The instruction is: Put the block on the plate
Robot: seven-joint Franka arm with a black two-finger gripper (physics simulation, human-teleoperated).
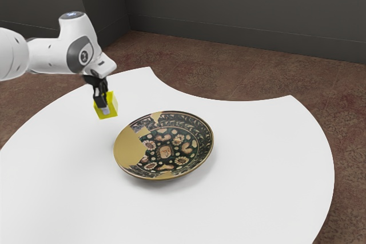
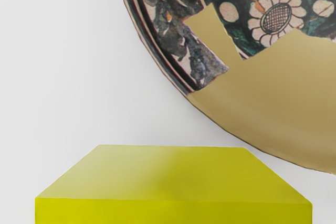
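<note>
Apparently aloft, block [image 2: 173, 177] near plate [image 1: 129, 148] (floral)

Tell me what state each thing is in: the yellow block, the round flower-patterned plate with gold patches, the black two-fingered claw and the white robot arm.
Yellow block: held in the claw, not yet on the plate.
Flower-patterned plate: face up on the white table, nothing on it.
Black claw: shut on the block.
White robot arm: reaching in from the exterior view's left.
</note>
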